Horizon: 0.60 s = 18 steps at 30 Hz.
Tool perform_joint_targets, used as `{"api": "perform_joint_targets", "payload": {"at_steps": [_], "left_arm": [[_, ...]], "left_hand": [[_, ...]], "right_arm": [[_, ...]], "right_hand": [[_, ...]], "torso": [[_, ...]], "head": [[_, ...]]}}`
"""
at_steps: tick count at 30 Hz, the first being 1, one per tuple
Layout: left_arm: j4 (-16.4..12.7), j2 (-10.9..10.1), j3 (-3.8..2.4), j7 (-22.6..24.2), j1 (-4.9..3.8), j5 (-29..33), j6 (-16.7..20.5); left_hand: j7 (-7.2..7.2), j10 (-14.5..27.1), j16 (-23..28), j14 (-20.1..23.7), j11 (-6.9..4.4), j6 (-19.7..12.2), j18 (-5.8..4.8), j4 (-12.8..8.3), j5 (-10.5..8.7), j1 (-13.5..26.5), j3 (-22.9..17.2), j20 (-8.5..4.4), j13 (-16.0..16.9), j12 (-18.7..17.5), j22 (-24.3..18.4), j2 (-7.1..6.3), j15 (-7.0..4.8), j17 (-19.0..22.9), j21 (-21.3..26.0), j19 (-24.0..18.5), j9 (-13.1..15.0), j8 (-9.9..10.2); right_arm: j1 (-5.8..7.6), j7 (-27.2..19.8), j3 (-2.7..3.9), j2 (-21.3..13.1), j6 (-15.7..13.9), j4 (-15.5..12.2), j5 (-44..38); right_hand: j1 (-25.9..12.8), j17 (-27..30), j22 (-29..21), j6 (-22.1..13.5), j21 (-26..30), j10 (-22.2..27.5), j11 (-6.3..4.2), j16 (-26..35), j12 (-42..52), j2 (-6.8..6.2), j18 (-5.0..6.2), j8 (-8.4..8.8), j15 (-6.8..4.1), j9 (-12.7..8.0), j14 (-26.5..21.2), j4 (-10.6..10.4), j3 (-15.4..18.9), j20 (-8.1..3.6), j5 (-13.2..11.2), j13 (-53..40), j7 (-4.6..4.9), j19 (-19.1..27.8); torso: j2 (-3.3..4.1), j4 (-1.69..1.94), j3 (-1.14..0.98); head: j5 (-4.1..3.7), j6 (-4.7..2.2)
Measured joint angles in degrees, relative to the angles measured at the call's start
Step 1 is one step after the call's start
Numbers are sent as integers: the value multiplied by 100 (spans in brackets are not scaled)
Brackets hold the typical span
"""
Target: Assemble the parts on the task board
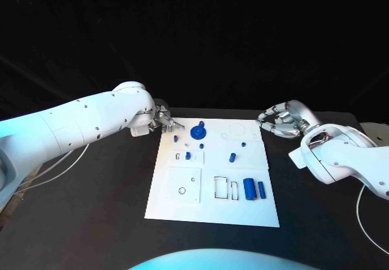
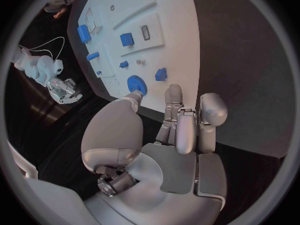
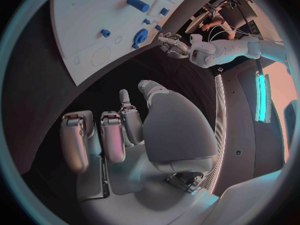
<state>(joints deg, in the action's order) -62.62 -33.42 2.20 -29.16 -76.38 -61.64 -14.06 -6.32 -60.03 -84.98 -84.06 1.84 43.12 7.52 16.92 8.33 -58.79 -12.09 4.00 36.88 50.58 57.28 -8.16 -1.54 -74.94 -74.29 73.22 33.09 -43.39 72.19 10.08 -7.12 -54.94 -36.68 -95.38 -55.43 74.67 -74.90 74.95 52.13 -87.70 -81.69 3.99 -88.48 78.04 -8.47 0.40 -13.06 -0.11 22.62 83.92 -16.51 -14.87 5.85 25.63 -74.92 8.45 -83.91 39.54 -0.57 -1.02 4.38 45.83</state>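
The white task board (image 1: 215,169) lies in the middle of the black table. A blue gear (image 1: 198,133) stands near its far left corner, with small blue parts (image 1: 232,157) around the middle and two blue cylinders (image 1: 249,189) lying near the front right. My left hand (image 1: 164,121) hovers at the board's far left edge, fingers apart and holding nothing; its thumb (image 2: 128,102) points toward the gear (image 2: 135,83). My right hand (image 1: 281,121) is off the board's far right corner, fingers curled in and empty. The right wrist view shows those fingers (image 3: 112,135) bent before the board (image 3: 81,25).
Black table surrounds the board on all sides. A pale cable (image 1: 57,169) trails on the table at the left, under my left arm. The board has several empty recesses, among them a rectangular frame (image 1: 220,187) and a round outline (image 1: 236,130).
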Motion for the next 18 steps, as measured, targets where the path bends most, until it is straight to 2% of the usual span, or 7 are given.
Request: {"api": "perform_joint_targets", "payload": {"at_steps": [4,16,18], "left_arm": [[20,24,0,-11,12,-96,-16],[65,82,2,-30,31,-208,-182],[81,94,2,-33,33,-210,-214]], "left_hand": [[0,0,0,0,0,0,0,0,0,-4,0,-20,-9,0,14,4,0,0,0,21,0,0],[20,-30,0,2,-30,21,0,0,27,-211,0,-21,-33,45,51,211,-39,1,-21,20,-30,-21],[20,-30,0,2,-30,20,0,0,32,-213,0,-9,-40,45,59,213,-39,1,-21,32,-32,-21]], "right_arm": [[-1,-2,0,-1,-1,-1,1],[-1,-7,0,-1,-1,-3,2],[-2,-7,0,0,-2,-3,2]], "right_hand": [[0,0,0,0,0,0,0,0,0,0,-1,0,0,0,0,0,0,0,0,0,0,0],[0,-4,-1,-16,0,0,0,0,0,0,0,0,0,-5,0,0,-33,0,23,1,16,0],[0,-4,-1,-16,0,0,0,0,0,0,0,0,0,-5,0,0,-33,0,23,1,16,0]], "torso": [[0,-1,-3],[-10,6,-5],[-10,7,-5]], "head": [[-11,15],[-22,40],[-22,43]]}}
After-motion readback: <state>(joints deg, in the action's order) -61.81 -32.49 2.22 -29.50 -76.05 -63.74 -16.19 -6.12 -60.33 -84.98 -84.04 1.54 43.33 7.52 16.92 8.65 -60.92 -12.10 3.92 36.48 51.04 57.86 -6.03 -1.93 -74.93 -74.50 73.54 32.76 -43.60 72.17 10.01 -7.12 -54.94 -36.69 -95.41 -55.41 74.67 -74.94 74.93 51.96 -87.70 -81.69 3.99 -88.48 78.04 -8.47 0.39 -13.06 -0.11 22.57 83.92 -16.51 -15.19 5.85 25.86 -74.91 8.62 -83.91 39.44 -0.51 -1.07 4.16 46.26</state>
